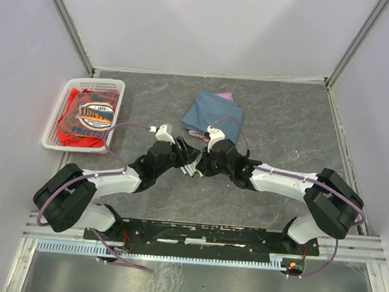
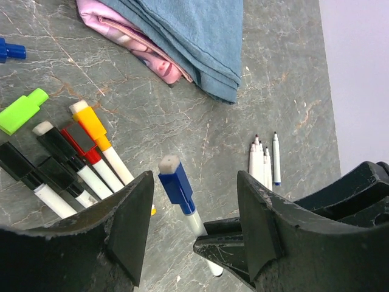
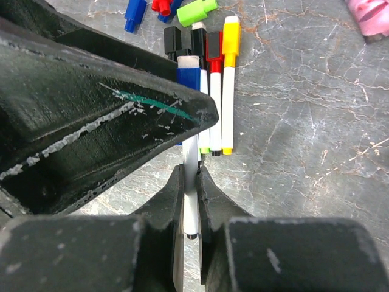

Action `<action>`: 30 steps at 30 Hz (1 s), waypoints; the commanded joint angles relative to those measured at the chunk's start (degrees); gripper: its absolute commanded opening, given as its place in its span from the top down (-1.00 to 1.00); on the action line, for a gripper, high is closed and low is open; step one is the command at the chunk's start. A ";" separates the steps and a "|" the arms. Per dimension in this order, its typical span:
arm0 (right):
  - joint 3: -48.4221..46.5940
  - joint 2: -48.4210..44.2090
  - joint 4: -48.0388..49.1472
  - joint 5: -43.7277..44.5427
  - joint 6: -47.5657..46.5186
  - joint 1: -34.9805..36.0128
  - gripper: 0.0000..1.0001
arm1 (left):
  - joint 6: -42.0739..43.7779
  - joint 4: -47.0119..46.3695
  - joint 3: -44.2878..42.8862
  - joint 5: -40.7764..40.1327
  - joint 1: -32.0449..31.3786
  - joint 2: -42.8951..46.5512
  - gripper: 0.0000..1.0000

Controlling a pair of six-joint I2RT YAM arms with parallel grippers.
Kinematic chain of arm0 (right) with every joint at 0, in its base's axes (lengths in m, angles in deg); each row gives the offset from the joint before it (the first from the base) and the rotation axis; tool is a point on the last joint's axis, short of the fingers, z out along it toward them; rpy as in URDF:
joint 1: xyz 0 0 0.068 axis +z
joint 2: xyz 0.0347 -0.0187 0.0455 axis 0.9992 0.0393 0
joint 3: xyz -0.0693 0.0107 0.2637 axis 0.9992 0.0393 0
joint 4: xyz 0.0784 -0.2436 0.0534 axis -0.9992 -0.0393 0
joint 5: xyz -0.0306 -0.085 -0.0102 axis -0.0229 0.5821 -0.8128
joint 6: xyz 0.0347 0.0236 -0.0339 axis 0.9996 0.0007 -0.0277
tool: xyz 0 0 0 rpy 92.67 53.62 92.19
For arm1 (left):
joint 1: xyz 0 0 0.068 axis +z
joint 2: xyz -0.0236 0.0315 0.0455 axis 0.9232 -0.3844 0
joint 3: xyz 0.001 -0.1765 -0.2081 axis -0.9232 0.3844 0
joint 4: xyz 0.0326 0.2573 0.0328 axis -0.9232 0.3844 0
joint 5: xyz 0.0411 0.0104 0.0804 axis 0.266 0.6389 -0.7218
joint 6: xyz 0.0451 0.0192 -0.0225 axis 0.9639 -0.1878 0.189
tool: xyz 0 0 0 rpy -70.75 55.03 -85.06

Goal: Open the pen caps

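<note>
My right gripper (image 3: 191, 176) is shut on the white barrel of a pen (image 3: 191, 207) and holds it above the table. The pen's blue cap (image 2: 176, 182) sticks out between the jaws of my left gripper (image 2: 194, 194), which is open, with a gap on each side of the cap. The two grippers meet at mid-table (image 1: 193, 162). Capped pens in yellow (image 2: 91, 125), red (image 2: 79, 140) and black (image 2: 55, 143) lie side by side on the table. Loose caps lie near them, a green cap (image 2: 21, 111) and a blue cap (image 2: 9, 50). Several uncapped pens (image 2: 262, 161) lie together to the right.
A folded blue cloth (image 1: 213, 117) with something pink (image 2: 127, 36) under it lies just beyond the grippers. A white basket (image 1: 83, 111) holding red clothing stands at the far left. Walls close in the table on three sides.
</note>
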 commanded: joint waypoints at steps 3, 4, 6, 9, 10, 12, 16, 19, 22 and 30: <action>0.91 -2.43 4.36 -1.88 1.23 0.26 0.98 | -3.33 -5.42 1.13 0.67 0.73 0.10 -0.22; 1.02 -2.56 4.58 -1.97 1.33 0.30 0.98 | -3.68 -5.82 1.39 0.70 0.78 0.10 -0.20; 1.35 -2.79 5.02 -2.13 1.63 0.30 0.98 | -4.15 -6.57 1.77 1.08 1.01 -0.09 -0.18; 1.65 -3.16 5.60 -2.33 1.70 0.30 0.98 | -4.74 -7.42 1.82 2.06 1.33 -0.61 -0.15; 1.73 -3.20 5.63 -2.43 1.73 0.30 0.98 | -4.99 -7.66 1.94 2.25 1.46 -0.71 -0.14; 1.75 -3.32 5.65 -2.69 1.78 0.30 0.98 | -5.64 -8.82 2.48 2.50 1.65 -0.85 -0.09; 1.93 -3.29 6.06 -3.25 1.89 0.30 0.98 | -6.77 -10.64 3.14 3.22 2.19 -1.08 0.06; 2.01 -3.26 6.54 -3.49 2.22 0.30 0.98 | -7.39 -11.39 3.29 3.82 2.47 -1.36 0.16; 2.15 -3.45 6.71 -3.45 2.26 0.29 0.98 | -8.00 -12.39 3.81 4.24 2.64 -1.42 0.30; 2.79 -3.80 6.70 -2.81 2.18 0.30 0.98 | -8.81 -16.09 5.19 5.12 3.06 -1.28 0.94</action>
